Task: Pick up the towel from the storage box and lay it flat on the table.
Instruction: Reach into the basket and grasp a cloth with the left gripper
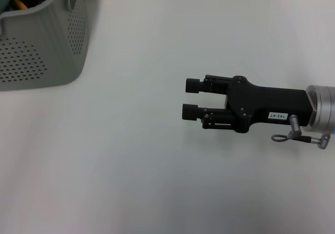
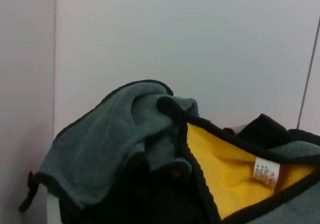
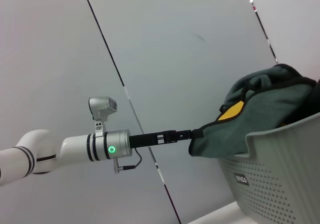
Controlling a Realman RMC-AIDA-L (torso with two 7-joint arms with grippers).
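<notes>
Head view: the box (image 1: 39, 45) stands at the far left corner of the table (image 1: 157, 155), cut off by the frame edge, with only a sliver of yellow showing inside. The right gripper (image 1: 191, 99) hovers over the table's right-centre, well apart from the box, fingers (image 1: 192, 85) pointing toward the box with a wide gap between them and nothing held.

Right wrist view: the towel (image 3: 260, 114) is heaped in the box (image 3: 280, 169), green side out, a yellow patch exposed, one flap hanging past the rim. The left gripper (image 3: 196, 133) reaches in horizontally and meets that flap's black-edged corner (whether clamped on it or not is unclear, as the fingertips are buried in cloth and the jaw state cannot be told for certain).

Left wrist view: close-up of the towel (image 2: 130, 144), bunched in folds, green w/ black stitched edging, yellow reverse uppermost at one side bearing a small white label (image 2: 266, 171); a black cord (image 2: 29, 191) dangles from one corner.
</notes>
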